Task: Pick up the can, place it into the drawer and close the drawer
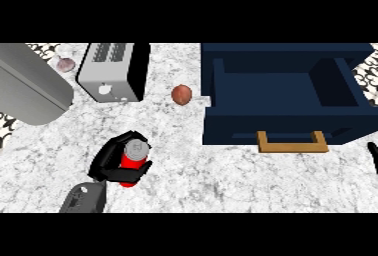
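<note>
Can (pixel 135 156), red-bodied with a grey metal lid, stands upright on the marbled counter (pixel 221 175) as our left hand (pixel 112 162) curls round its side, fingers and thumb wrapped about the body. We judge it a light, rigid cylinder, smooth and likely slippery on its painted wall, so the hold belongs around the middle of the body, below the lid's rim, where the fingers already sit. Tilted, it could slide through the grasp; kept upright, it should travel well. To the right, well apart from the can, the dark blue drawer (pixel 288 122) stands pulled open, its wooden handle (pixel 292 142) facing us and its compartment showing nothing inside. Only a dark sliver of our right hand (pixel 373 155) shows at the view's right edge, and we cannot tell how its fingers lie. A toaster (pixel 114 70) and a brown egg-shaped object (pixel 181 94) sit beyond.
</note>
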`<action>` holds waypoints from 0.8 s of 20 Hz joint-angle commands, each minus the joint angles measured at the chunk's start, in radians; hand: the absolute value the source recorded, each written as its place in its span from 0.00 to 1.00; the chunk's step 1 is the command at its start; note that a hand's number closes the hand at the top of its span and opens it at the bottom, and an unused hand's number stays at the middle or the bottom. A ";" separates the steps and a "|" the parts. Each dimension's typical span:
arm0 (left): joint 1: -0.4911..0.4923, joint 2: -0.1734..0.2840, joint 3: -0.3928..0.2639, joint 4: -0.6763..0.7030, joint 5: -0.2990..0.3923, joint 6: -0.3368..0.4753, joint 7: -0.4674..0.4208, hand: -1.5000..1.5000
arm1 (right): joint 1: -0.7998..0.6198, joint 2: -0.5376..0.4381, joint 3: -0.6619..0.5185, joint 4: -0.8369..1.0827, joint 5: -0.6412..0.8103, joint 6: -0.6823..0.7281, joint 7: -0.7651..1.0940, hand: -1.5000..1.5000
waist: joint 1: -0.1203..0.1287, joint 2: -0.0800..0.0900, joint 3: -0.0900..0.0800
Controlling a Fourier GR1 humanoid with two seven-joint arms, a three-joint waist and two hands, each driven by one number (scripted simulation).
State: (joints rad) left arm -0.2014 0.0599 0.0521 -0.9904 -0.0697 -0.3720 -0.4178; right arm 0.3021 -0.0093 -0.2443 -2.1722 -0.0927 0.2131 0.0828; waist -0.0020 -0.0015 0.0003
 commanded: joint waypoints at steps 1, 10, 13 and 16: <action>-0.020 -0.025 -0.014 -0.019 0.013 -0.001 0.008 1.00 | -0.003 -0.010 -0.035 -0.023 -0.038 0.016 0.018 0.00 | -0.003 0.001 0.000; -0.052 -0.014 0.220 -0.117 0.111 0.324 0.106 1.00 | -0.020 0.009 0.038 -0.005 0.029 -0.046 0.012 0.00 | 0.004 0.000 0.000; -0.006 -0.017 0.178 -0.223 0.126 0.313 0.144 1.00 | -0.018 -0.011 -0.012 -0.014 0.001 -0.006 0.023 0.00 | 0.002 0.000 0.000; -0.082 -0.016 0.148 -0.194 0.101 0.339 0.161 1.00 | -0.034 -0.021 -0.039 0.063 -0.004 0.007 -0.016 0.00 | 0.000 0.001 0.000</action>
State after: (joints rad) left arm -0.2618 0.0507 0.2284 -1.1343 0.0395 -0.0674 -0.2908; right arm 0.2978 -0.0155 -0.2571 -2.1841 -0.1034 0.2081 0.0957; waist -0.0025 -0.0013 -0.0001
